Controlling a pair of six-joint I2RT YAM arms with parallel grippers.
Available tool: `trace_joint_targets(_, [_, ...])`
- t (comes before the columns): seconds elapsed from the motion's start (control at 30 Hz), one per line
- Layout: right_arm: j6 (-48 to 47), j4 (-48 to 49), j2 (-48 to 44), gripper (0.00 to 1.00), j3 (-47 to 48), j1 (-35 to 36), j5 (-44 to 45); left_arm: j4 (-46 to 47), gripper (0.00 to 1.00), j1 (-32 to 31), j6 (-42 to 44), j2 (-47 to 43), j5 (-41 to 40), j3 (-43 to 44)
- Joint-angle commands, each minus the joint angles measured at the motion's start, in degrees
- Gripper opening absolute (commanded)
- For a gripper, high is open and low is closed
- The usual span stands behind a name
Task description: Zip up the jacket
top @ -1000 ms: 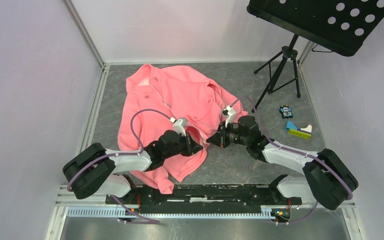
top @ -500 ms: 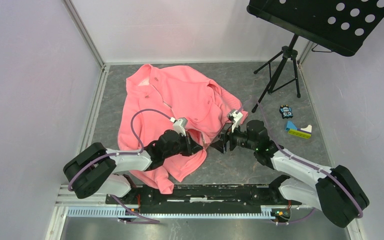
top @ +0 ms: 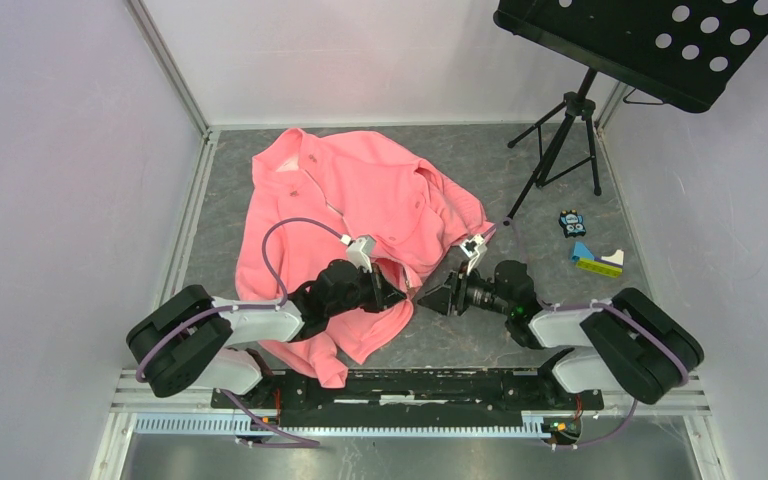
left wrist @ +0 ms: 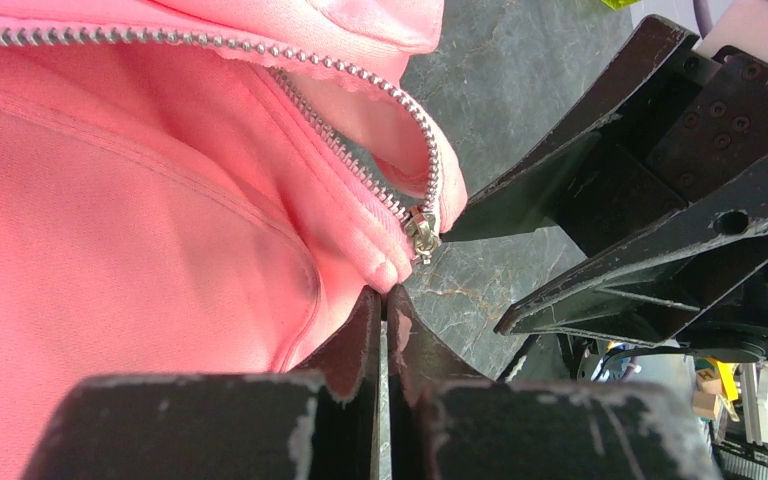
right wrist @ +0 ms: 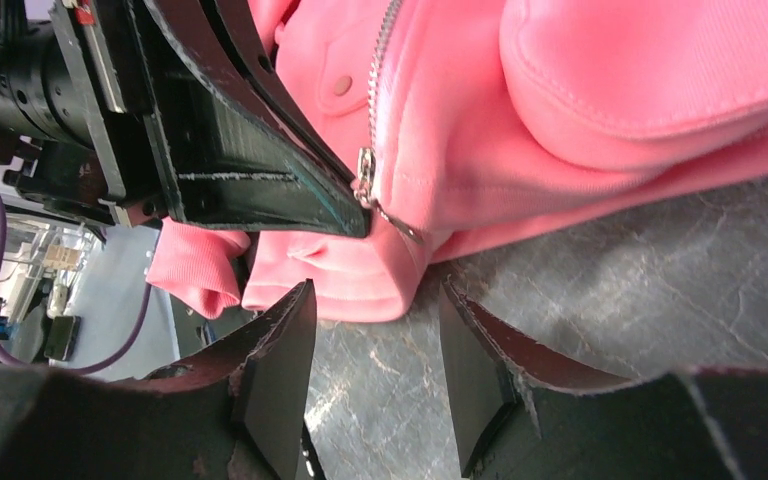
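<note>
A: Setting?
B: Grey marbled tabletop point(top: 480, 345), white walls point(top: 380, 60); coral-pink fleece jacket point(top: 350, 195) spread mid-table.
A: Arms?
B: Both low, tips nearly meeting. Left gripper point(top: 400, 294) clenched on hem beside pale metal zipper point(left wrist: 360, 165); right gripper point(top: 427, 297) parted, empty.

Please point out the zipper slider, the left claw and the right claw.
zipper slider point(left wrist: 422, 228): left wrist view, on its metal body.
left claw point(left wrist: 380, 298): left wrist view, between its closed tips, at the jacket point(left wrist: 110, 220) hem.
right claw point(right wrist: 375, 300): right wrist view, in the gap between its open tips.
</note>
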Motion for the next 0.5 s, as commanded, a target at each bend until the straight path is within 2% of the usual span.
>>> trace_joint_targets(0.0, [2.4, 15.0, 4.5, 0.52, 2.2, 0.1, -1.1, 1.6, 0.02, 0.3, -0.4, -1.0, 0.5, 0.6])
trace_joint_targets(0.3, [3.3, 19.4, 10.3, 0.44, 3.3, 1.3, -0.8, 1.9, 0.02, 0.3, -0.7, -1.2, 1.1, 0.6])
trace_joint_targets(0.47, [2.5, 19.3, 11.1, 0.47, 2.9, 1.5, 0.1, 2.0, 0.02, 0.3, -0.7, -1.2, 1.2, 0.5])
